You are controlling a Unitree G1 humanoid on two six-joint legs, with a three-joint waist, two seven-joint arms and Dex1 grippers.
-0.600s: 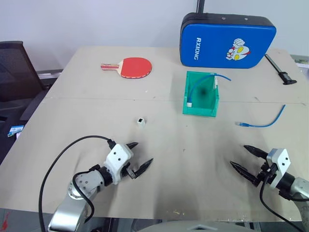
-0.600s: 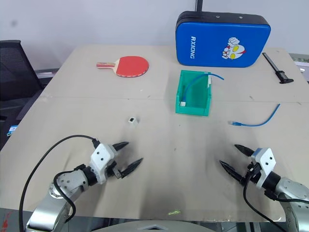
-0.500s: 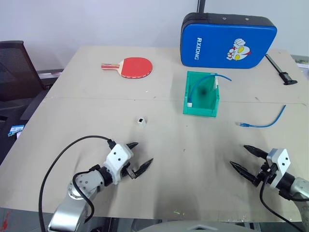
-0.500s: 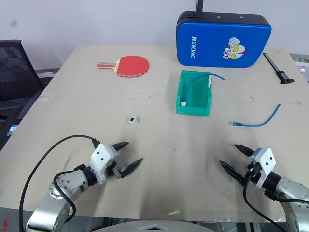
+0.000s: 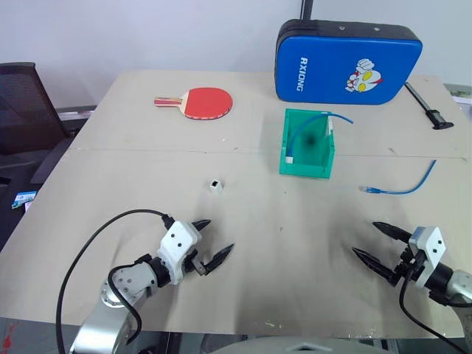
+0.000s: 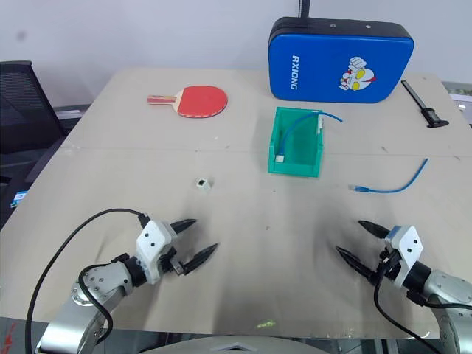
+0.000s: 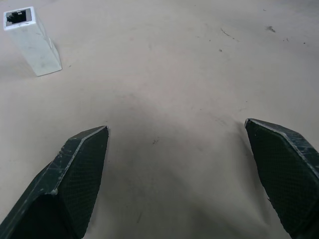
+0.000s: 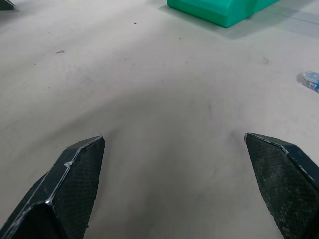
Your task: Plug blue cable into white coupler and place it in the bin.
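Fingers spread wide and empty, left gripper and right gripper rest at table level, apparently poised before white coupler and blue cable.

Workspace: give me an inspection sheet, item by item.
Surface: tan table, seam across it, bare between the claws.
Job's things: blue cable loose on the table, unplugged; white coupler standing alone; green bin already holds another blue cable with a white end.
Clutter: red paddle, blue pad, black caliper-like tool.
Grippers: left claw open, empty; right claw open, empty.
Cables: black lead looping from the left arm.
Surroundings: black chair at left, pale wall behind.
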